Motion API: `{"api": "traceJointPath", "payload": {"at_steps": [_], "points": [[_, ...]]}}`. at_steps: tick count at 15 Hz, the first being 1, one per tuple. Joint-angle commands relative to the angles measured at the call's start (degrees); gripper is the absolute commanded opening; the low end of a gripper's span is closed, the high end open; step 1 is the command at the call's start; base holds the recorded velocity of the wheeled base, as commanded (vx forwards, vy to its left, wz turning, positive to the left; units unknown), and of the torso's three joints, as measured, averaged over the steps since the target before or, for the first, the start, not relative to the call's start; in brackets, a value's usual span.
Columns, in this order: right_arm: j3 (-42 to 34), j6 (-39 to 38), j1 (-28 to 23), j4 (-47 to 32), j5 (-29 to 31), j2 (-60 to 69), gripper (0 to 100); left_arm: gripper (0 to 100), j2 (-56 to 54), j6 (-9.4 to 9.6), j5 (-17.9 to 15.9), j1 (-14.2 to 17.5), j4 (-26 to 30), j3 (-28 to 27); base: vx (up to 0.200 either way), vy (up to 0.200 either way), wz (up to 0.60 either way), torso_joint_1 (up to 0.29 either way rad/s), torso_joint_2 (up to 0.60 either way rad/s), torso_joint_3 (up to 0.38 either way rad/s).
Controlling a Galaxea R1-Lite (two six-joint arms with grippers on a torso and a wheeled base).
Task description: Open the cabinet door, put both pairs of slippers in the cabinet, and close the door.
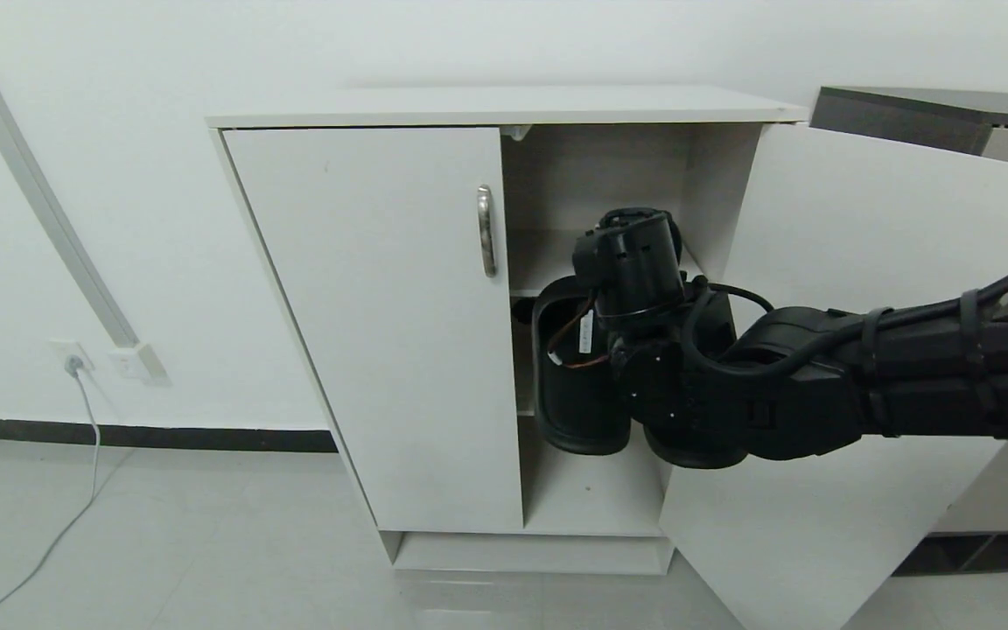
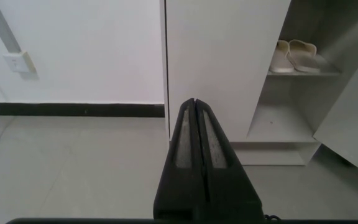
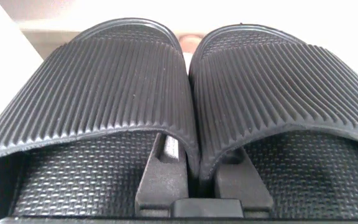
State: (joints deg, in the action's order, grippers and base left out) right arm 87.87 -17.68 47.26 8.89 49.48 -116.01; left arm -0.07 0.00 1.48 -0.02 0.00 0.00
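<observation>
A white cabinet [image 1: 504,105] stands against the wall with its right door [image 1: 863,289] swung open and its left door [image 1: 381,332] closed. My right arm holds a pair of black slippers [image 1: 574,385] in front of the open half. In the right wrist view my right gripper [image 3: 197,165] is shut on the black slippers [image 3: 123,81], pinching their touching inner walls. A beige pair of slippers [image 2: 297,55] lies on the cabinet shelf [image 2: 303,73]. My left gripper [image 2: 194,106] is shut, holds nothing, and hangs over the floor in front of the closed door.
The closed door carries a metal handle [image 1: 486,232]. A wall socket with a cable [image 1: 75,359] sits low on the left wall. A grey unit [image 1: 933,118] stands behind the open door. Bare floor [image 1: 163,542] lies to the left.
</observation>
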Motion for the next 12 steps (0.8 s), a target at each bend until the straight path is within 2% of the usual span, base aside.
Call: {"api": "traceJointPath", "payload": {"at_steps": [1,8,12], "points": [[0.02,0.01,-0.07,-0.01,0.00,0.08,0,0,0.07,0.00,0.02,0.02,0.00,0.00,0.200,0.000,0.00,0.012,0.00,0.002],[0.28,1.42,-0.77,0.17,0.00,0.17,0,0,0.07,0.00,-0.07,0.02,0.00,0.00,0.200,0.000,0.00,0.003,0.00,0.002],[1.69,3.61,-1.82,0.96,-2.20,-1.33,0,0,0.07,0.00,0.02,0.02,0.00,0.00,0.000,0.000,0.00,0.000,0.00,0.000]]}}
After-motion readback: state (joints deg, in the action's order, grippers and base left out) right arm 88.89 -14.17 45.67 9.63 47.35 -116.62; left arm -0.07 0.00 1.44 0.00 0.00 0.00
